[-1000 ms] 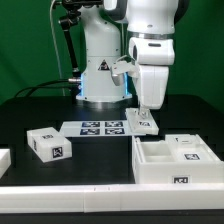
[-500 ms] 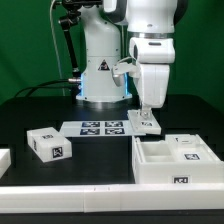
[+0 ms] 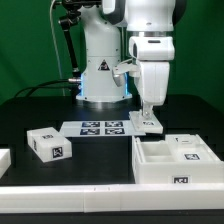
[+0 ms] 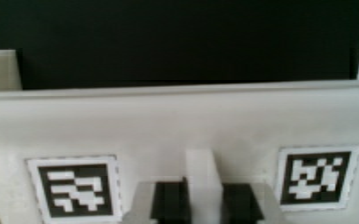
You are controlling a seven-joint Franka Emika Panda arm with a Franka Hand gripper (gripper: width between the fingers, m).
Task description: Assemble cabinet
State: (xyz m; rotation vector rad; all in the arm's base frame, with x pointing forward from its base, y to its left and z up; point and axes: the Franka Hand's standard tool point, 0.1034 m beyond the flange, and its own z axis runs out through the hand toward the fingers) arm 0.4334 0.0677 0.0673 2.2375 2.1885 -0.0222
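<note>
Exterior view: the cabinet [image 3: 160, 170], an open white box body with inner compartments and a tag on its front wall, sits at the lower right of the frame on the black table [image 3: 50, 110]. Just behind it, right of centre, the gripper [image 3: 146, 110] holds a smaller white panel [image 3: 143, 123] over the marker board's right end. A small white block [image 3: 48, 143] lies well apart at the lower left. In the wrist view the gripper [image 4: 202, 200] has its jaws drawn nearly together, pinching a thin raised rib [image 4: 201, 165] of the white panel [image 4: 176, 125], between two tags. The cabinet looks like rigid, hollow plastic: probably light for its bulk, stiff and smooth enough to slip. Its width rules out spanning it, so the likeliest hold is on a thin upright wall or inner divider, squarely, near the middle so that it does not swing.
</note>
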